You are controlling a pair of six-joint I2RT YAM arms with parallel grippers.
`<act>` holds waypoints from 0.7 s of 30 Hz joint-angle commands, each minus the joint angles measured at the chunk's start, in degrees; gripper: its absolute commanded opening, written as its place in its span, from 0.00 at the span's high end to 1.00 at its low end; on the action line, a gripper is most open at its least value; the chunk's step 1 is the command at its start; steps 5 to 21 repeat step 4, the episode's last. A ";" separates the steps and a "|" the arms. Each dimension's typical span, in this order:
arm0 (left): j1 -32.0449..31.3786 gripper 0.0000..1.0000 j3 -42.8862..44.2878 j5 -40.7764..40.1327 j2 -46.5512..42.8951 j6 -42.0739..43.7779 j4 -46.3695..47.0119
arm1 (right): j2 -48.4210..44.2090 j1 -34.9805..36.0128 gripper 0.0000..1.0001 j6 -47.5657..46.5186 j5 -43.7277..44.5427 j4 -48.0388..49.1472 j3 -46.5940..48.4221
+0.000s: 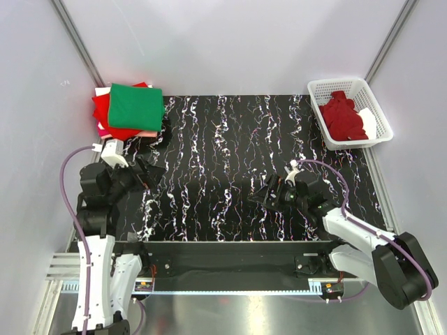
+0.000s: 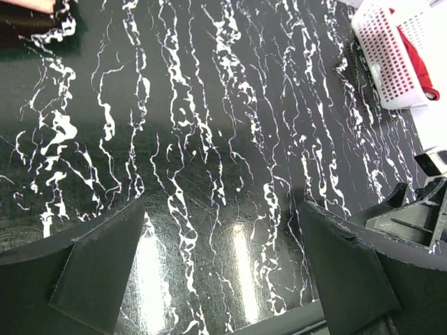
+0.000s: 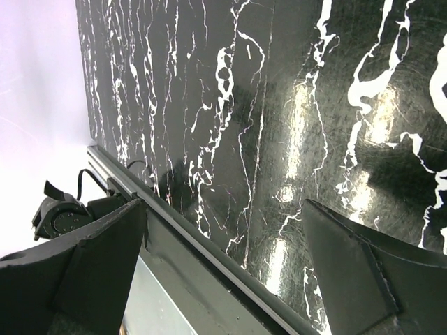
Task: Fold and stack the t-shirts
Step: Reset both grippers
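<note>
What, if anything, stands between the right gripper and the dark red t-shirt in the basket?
Only the near wall of the white basket: the dark red t-shirt lies inside it. The tabletop between it and the open right gripper shows nothing else.

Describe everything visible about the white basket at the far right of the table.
The white basket is a rectangular, open-topped tub that looks like plastic, with lattice walls and a solid rim. It stands upright at the far right corner of the table, turned slightly askew to the table's edge. Inside lies a crumpled dark red t-shirt, with a white garment tucked against its right side.
</note>
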 commanded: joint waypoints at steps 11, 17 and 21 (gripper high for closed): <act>-0.90 0.01 2.20 -5.00 -1.56 1.84 0.24 | -0.59 -0.44 0.00 -0.45 1.77 -0.82 1.15; -0.90 0.01 2.20 -5.00 -1.56 1.84 0.24 | -0.59 -0.44 0.00 -0.45 1.77 -0.82 1.15; -0.90 0.01 2.20 -5.00 -1.56 1.84 0.24 | -0.59 -0.44 0.00 -0.45 1.77 -0.82 1.15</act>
